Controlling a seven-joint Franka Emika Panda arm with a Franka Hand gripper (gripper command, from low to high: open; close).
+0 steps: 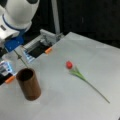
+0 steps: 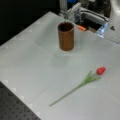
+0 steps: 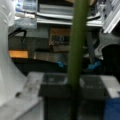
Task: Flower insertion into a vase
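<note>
A green stem [image 3: 77, 42] is pinched in the hand [image 3: 75, 87] (above the brown vase [image 1: 28, 83]); a red tulip [image 1: 69, 65] lies at the vase's three o'clock on the worktop [image 1: 75, 100].

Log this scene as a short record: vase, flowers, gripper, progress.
vase: brown cylinder, upright on the table, in both front views
flower on table: red tulip lying flat, apart from the vase
held stem: green stem runs through the gripper in the wrist view; in a front view it slants down toward the vase rim
gripper: shut on the stem, above and behind the vase
progress: one tulip not yet picked up
</note>
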